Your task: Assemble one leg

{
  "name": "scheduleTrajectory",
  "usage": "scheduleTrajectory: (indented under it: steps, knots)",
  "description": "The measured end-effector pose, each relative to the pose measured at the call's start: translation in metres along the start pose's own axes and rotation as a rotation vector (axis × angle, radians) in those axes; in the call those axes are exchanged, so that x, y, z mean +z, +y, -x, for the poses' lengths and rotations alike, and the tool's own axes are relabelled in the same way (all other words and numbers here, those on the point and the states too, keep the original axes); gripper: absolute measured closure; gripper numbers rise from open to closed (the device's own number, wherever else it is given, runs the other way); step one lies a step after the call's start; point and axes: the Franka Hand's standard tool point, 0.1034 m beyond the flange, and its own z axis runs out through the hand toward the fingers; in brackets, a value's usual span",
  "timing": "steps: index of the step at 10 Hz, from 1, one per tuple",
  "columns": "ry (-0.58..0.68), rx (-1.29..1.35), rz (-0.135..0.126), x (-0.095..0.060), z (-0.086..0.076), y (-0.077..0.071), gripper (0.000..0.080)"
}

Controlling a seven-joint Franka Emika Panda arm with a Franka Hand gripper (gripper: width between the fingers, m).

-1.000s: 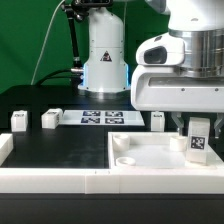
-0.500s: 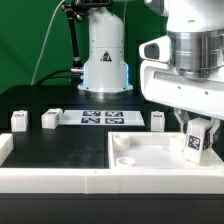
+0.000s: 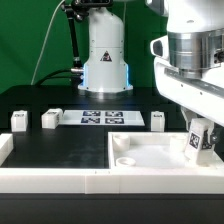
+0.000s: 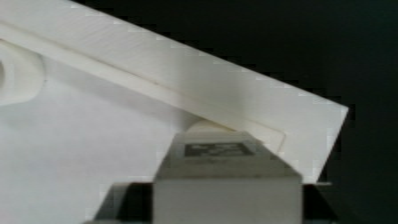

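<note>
On the table point(image 3: 60, 145), 2 loose legs point(image 3: 18, 121) lie at the exterior view's left of the marker board point(image 3: 100, 118), a 3rd leg point(image 3: 158, 120) at its right. In front, the panel point(image 3: 150, 160) lies rightward; the leg point(image 3: 198, 147) stands in its right corner, held in the gripper point(image 3: 199, 139).

The arm's base column point(image 3: 105, 45) is pictured in glossy white, tapering upward and ringed near its foot by a band of blue light point(image 3: 103, 78), with black cables point(image 3: 70, 25) seen beside its foot. Nearer the camera, a rounded white wrist housing point(image 3: 190, 92) is topped by a ribbed silver-grey collar point(image 3: 197, 47), while the pincer point(image 3: 199, 134) below it is finished in dark grey, its parts blurred in the wrist view.
</note>
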Motion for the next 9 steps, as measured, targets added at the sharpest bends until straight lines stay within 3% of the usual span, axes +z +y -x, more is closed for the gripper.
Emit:
scheduleTrajectory:
  steps: [1, 2, 5, 9]
  knots:
    - [0.0, -0.026, 0.0, 0.0, 0.0001, 0.0, 0.0305]
    - [0.0, -0.065, 0.001, 0.0005, 0.001, -0.0002, 0.0197]
    - [0.004, -0.473, 0.001, -0.0008, 0.0004, -0.002, 0.0152]
    - [0.011, -0.882, 0.011, 0.0006, 0.0031, -0.0025, 0.0151]
